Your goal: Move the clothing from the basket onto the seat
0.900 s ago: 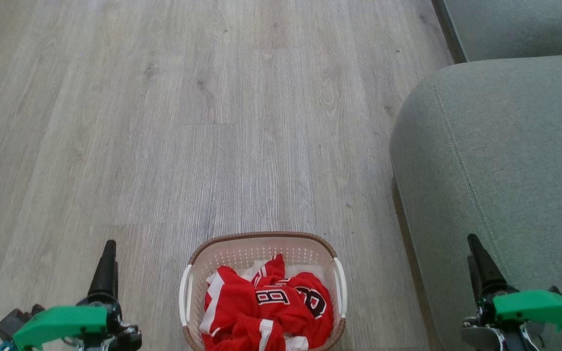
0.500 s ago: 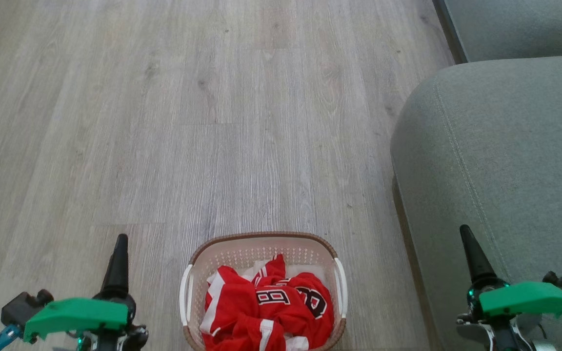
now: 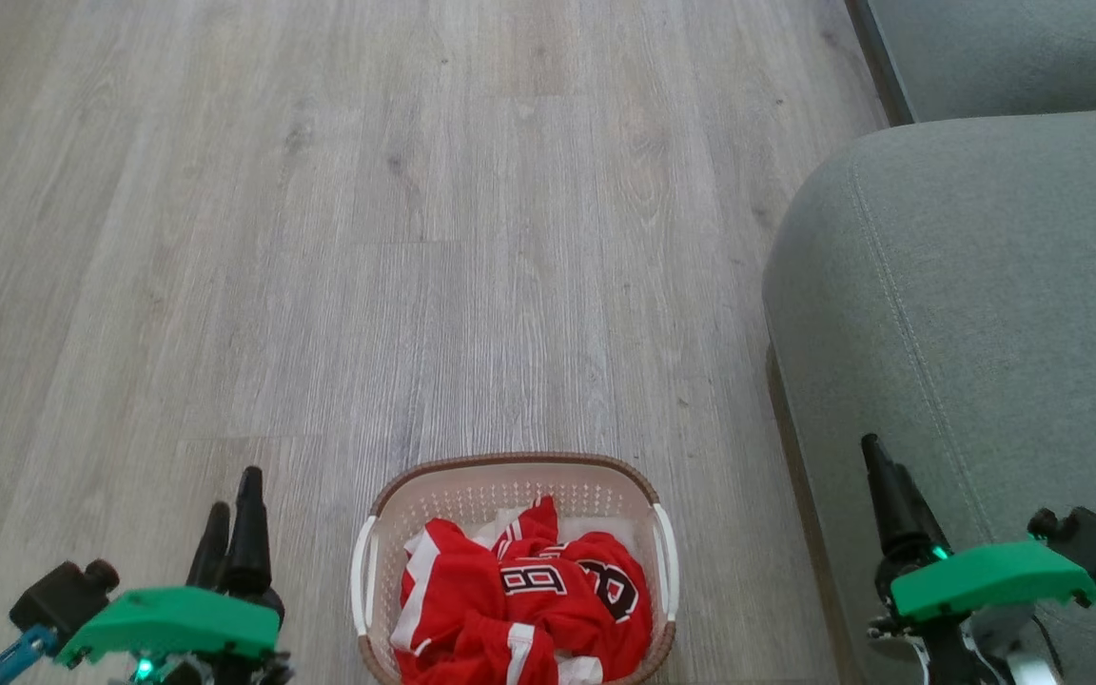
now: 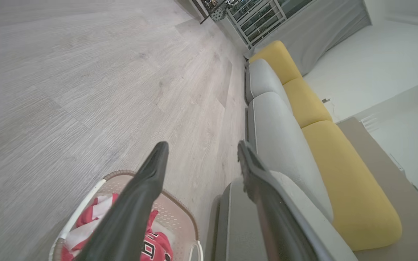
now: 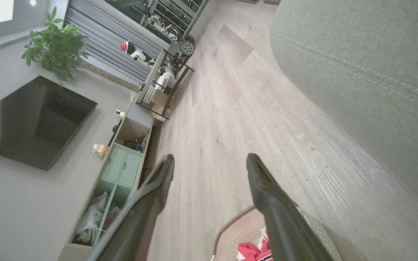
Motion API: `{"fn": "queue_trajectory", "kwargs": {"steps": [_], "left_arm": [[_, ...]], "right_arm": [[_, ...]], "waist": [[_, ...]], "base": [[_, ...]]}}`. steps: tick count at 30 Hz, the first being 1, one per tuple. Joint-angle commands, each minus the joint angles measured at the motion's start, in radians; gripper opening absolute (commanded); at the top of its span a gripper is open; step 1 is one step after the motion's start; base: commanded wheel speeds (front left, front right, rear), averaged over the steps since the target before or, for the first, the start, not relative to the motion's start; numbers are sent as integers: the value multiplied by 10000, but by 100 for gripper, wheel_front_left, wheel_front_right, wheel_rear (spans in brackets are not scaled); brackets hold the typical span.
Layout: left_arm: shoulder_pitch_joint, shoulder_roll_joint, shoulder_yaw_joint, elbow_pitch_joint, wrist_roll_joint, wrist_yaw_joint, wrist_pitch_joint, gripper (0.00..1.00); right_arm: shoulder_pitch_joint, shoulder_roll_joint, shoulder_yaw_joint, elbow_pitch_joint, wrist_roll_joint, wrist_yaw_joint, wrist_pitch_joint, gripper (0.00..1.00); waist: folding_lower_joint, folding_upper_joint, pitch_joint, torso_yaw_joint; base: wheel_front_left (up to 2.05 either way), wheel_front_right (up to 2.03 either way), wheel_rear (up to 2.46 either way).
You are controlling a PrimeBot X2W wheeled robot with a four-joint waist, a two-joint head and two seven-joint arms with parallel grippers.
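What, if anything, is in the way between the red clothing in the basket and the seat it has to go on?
Nothing visible. The clothing lies loose in the open-topped basket on the floor. Only a strip of that floor separates the basket from the seat on the robot's right.

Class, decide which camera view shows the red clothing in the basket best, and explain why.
The head view: the clothing sits mostly in frame in the basket, numerals visible. The left wrist view catches patches at its bottom edge, half hidden; the right wrist view catches a small red corner.
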Motion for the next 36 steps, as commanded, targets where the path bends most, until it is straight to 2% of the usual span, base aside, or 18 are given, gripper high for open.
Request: {"fn": "queue_trajectory", "kwargs": {"steps": [1,14,36], "left_arm": [[-117,186,80,-465,441,84,-130,100],[33,371,-240,-577,2174,534,-511,100],[207,543,-651,-557,4593,1005,-1125,100]], "right_arm": [[-368,-81,191,-418,-439,-1,-200,100],[-389,-88,524,-416,-2000,-1,-584,100],[-484,-101,1005,-546,-4266,-1,-1203,100]], "waist": [[0,0,2,1],[0,0,1,16],[0,0,31,1]], "base": [[0,0,0],[0,0,0],[0,0,0]]}}
